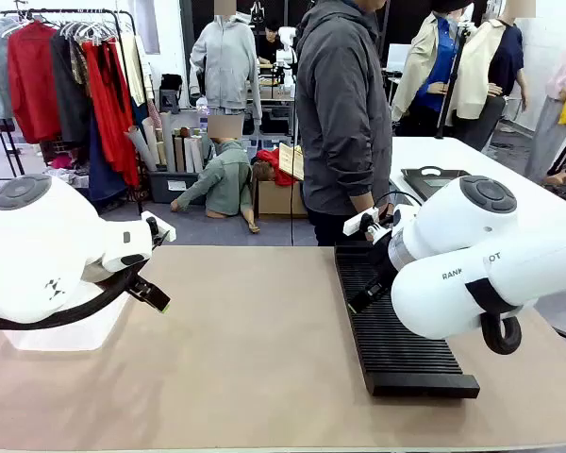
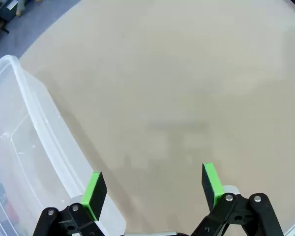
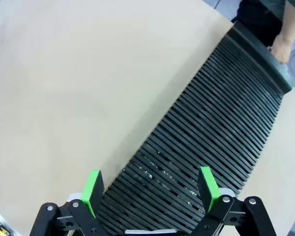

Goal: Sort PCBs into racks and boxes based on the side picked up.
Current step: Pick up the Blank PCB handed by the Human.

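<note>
We see rack (image 1: 396, 326) on worktop (image 1: 255, 359) right side, long axis far edge to near edge; right tool (image 3: 151, 184) wide, empty, above it; left tool (image 2: 153, 184) wide, empty, beside box (image 2: 19, 123)

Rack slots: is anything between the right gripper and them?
Nothing visible. The right gripper hangs open above the rack, with bare slots straight ahead. A person's hand is at the rack's far end, off that path.

The rack (image 3: 211, 128) lies on the table (image 3: 64, 73) under my right fingers (image 3: 92, 189) and runs ahead of them to a person's hand (image 3: 280, 49) at its far end, while the box (image 2: 34, 132) sits on the table just left of my left fingers (image 2: 93, 194).
</note>
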Action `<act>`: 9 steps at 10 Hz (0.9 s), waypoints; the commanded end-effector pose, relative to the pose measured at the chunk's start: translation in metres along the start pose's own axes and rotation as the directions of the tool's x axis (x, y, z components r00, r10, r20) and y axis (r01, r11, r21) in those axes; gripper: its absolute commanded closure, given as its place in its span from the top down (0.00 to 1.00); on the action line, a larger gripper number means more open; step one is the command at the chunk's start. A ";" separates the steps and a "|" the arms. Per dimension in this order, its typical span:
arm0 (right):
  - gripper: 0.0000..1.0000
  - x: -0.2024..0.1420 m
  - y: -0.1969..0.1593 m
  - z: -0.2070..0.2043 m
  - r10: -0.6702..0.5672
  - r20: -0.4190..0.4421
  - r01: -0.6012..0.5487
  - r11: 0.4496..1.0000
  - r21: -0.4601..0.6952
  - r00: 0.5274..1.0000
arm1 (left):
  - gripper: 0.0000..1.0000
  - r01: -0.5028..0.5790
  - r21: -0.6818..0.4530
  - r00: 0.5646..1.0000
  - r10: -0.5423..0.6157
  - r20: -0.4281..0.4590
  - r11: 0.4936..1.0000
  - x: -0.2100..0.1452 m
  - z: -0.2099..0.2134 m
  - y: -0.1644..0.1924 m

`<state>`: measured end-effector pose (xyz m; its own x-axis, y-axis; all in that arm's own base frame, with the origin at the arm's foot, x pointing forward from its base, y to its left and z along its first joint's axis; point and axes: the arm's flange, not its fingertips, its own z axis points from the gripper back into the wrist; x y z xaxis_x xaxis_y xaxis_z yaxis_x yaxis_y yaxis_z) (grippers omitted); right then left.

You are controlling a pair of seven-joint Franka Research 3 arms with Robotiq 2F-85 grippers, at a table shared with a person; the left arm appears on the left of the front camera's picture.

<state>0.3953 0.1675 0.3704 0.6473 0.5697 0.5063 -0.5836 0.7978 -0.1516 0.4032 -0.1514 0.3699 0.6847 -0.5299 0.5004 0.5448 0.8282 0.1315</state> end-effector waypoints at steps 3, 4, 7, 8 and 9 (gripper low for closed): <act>1.00 0.000 0.000 0.000 0.000 0.000 0.000 1.000 0.000 1.000 | 1.00 0.000 0.000 1.000 0.000 0.000 1.000 0.000 0.000 0.000; 1.00 0.000 0.000 0.000 0.000 0.000 0.000 1.000 0.000 1.000 | 1.00 0.000 0.000 1.000 0.000 0.000 1.000 0.000 0.000 0.000; 1.00 0.000 0.000 0.000 0.000 0.000 0.000 1.000 0.000 1.000 | 1.00 0.000 0.000 1.000 0.000 0.000 1.000 0.000 0.000 0.000; 1.00 0.000 0.000 0.000 0.000 0.000 0.000 1.000 0.000 1.000 | 1.00 0.000 0.000 1.000 0.000 0.000 1.000 0.000 0.000 0.000; 1.00 0.000 0.000 0.000 0.000 0.000 0.000 1.000 0.000 1.000 | 1.00 0.000 0.000 1.000 0.000 0.000 1.000 0.000 0.000 0.000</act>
<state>0.3953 0.1675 0.3702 0.6475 0.5699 0.5060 -0.5836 0.7977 -0.1517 0.4031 -0.1515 0.3699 0.6846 -0.5299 0.5004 0.5449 0.8281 0.1315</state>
